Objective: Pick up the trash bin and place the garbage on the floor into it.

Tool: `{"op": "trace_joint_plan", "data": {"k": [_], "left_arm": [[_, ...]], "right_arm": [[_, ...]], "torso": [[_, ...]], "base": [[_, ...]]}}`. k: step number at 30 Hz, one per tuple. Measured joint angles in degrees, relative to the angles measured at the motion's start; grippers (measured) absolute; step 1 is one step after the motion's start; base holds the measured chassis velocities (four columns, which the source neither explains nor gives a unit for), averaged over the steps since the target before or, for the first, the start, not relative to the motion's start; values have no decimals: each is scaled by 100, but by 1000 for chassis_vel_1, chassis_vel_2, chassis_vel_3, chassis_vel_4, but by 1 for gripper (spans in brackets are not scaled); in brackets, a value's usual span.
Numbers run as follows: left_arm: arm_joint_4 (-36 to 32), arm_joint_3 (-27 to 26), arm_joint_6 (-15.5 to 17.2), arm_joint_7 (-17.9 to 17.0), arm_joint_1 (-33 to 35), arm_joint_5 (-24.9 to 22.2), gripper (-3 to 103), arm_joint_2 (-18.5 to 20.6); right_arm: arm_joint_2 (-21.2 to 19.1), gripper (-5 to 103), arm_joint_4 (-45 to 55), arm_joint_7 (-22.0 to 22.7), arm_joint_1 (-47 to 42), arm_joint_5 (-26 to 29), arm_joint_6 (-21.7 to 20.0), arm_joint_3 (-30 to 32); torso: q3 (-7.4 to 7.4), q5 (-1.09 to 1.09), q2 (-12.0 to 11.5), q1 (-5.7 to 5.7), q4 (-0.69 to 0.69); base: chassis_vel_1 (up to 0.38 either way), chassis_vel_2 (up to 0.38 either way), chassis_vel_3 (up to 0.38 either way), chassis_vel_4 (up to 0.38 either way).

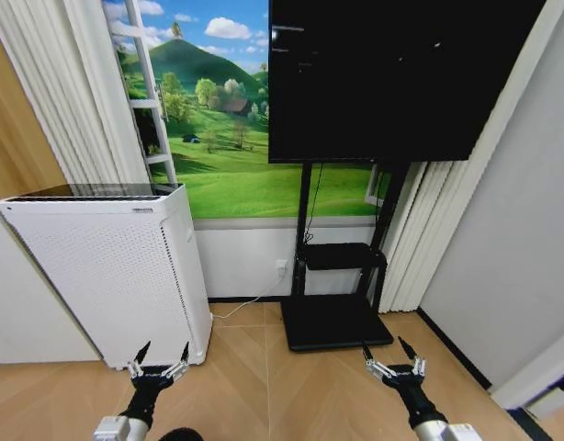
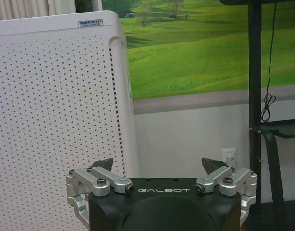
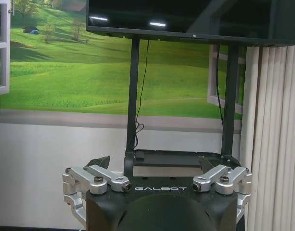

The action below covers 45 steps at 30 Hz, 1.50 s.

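Left gripper (image 1: pixel 160 354) is held low at 7 o'clock, fingers spread, nothing between them, just before the white air purifier (image 1: pixel 107 266). Right gripper (image 1: pixel 393 352) is held at 5 o'clock, fingers likewise spread, facing the black TV stand (image 1: pixel 335 317). Trash bin just shows at the bottom edge, right of the left arm; garbage cannot be located.

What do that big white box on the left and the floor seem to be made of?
The white box looks like matte plastic or painted sheet metal: smooth rounded edges, sides covered in tiny punched holes, and a dark glossy top. The floor looks like light wood or a wood-look laminate, its grained planks laid in a herringbone pattern. The pictures cannot settle which.
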Motion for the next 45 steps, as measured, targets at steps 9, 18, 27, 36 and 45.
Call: {"op": "trace_joint_plan", "data": {"k": [9, 18, 27, 36, 45], "left_arm": [[-1, 0, 0, 2, 0, 0, 100, 0], [-1, -1, -1, 0, 0, 0, 100, 0], [-1, 0, -1, 0, 1, -1, 100, 0], [0, 0, -1, 0, 0, 0, 100, 0], [0, 0, 0, 0, 0, -1, 100, 0]], "right_arm": [[0, 100, 0, 0, 0, 0, 0, 0], [0, 100, 0, 0, 0, 0, 0, 0], [0, 100, 0, 0, -1, 0, 0, 0], [1, 100, 0, 0, 0, 0, 0, 0], [0, 100, 0, 0, -1, 0, 0, 0]], "torso": [[-7, -1, -12, -6, 0], [-13, 1, -20, -12, -2], [-16, 1, -26, -14, 0], [-17, 1, -31, -13, -1], [-19, -1, -32, -14, -1]], "base": [[233, -229, -255, 235], [334, -346, -336, 331], [360, -369, -362, 365], [346, -347, -351, 342], [345, -348, -358, 348]]}}
